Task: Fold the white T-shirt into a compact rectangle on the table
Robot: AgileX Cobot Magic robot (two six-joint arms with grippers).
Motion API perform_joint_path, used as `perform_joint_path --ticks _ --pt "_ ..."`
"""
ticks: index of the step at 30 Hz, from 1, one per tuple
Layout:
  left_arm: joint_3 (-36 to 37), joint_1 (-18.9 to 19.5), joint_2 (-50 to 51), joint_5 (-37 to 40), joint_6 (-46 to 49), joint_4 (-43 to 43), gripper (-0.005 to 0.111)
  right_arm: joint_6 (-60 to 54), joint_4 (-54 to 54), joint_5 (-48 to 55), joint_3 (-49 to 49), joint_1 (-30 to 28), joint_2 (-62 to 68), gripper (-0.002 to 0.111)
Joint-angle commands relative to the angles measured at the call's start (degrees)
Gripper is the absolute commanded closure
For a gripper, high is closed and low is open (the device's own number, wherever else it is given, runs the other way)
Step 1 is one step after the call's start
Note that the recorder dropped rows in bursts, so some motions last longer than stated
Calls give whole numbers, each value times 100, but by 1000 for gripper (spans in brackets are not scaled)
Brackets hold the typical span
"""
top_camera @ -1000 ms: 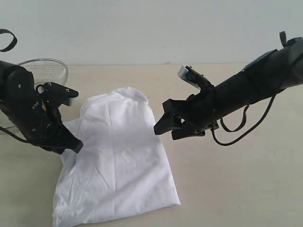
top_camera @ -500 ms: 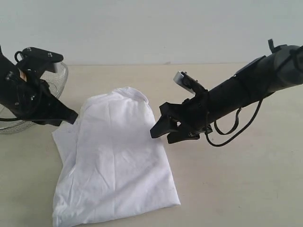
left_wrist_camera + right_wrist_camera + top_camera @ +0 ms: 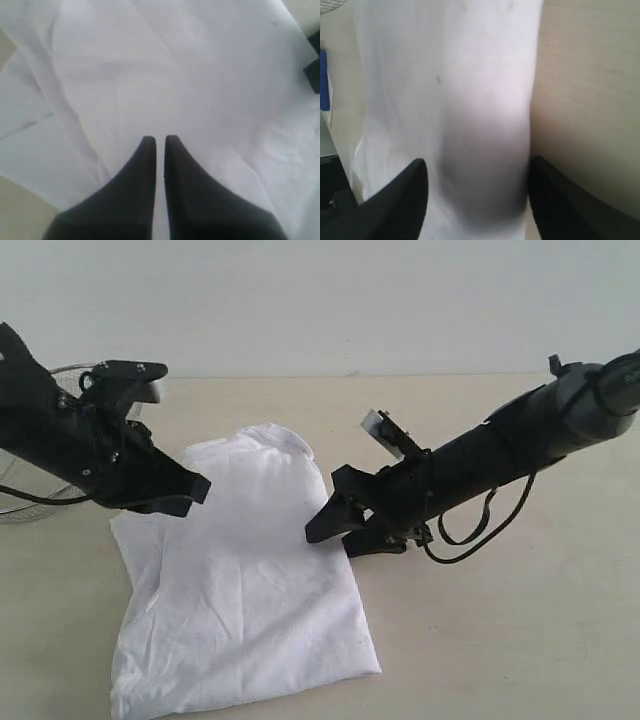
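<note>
Well, the white T-shirt (image 3: 245, 580) lies partly folded on the table (image 3: 500, 640), running from the middle of the exterior view down to the lower left, with its narrow end toward the far wall (image 3: 320, 300) and a loose flap sticking out on its left side.

The left gripper (image 3: 195, 490) reaches in from the left edge and sits over the shirt's upper left part. In the left wrist view its fingers (image 3: 145, 160) are pressed almost together, with only a thin slit between them. They grip nothing, and white cloth fills the space beneath.

The right gripper (image 3: 330, 535) comes in from the right and points at the shirt's right edge, near the centre of the frame. Its jaws are spread wide and hold nothing. In the right wrist view one finger (image 3: 410, 190) is over the cloth and the other is over bare tabletop, so the shirt's edge runs between them.

A wire mesh basket (image 3: 22, 502) stands at the far left, mostly hidden behind the left arm. A black cable (image 3: 470, 540) loops under the right arm.
</note>
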Motion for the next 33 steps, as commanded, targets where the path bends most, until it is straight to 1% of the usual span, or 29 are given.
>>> perform_joint_path --ticks 1,7,11,17,18,20,24,25,30,33 --pt "-11 -5 423 -261 385 -417 102 -134 -41 -46 -10 11 107 53" --pt "-11 -5 861 -352 412 -417 102 -193 7 -132 -10 195 107 53" --pt "-11 -5 891 -391 429 -417 102 -242 7 -214 -10 383 107 53" --pt "-22 -5 891 -392 446 -417 102 -252 19 -299 -10 414 107 54" --pt "-22 -5 891 -392 492 -424 102 -252 19 -299 -10 414 107 57" --pt "-22 -5 891 -381 492 -424 102 -252 19 -299 -10 414 107 68" --pt "-22 -5 891 -368 503 -424 102 -252 19 -330 -10 414 107 103" --pt "-22 -5 891 -368 518 -424 102 -252 19 -358 -10 414 107 108" --pt "-22 5 728 -297 530 -424 102 -241 19 -408 -35 333 84 108" --pt "-22 5 366 -226 530 -424 102 -152 8 -283 -137 121 73 108"
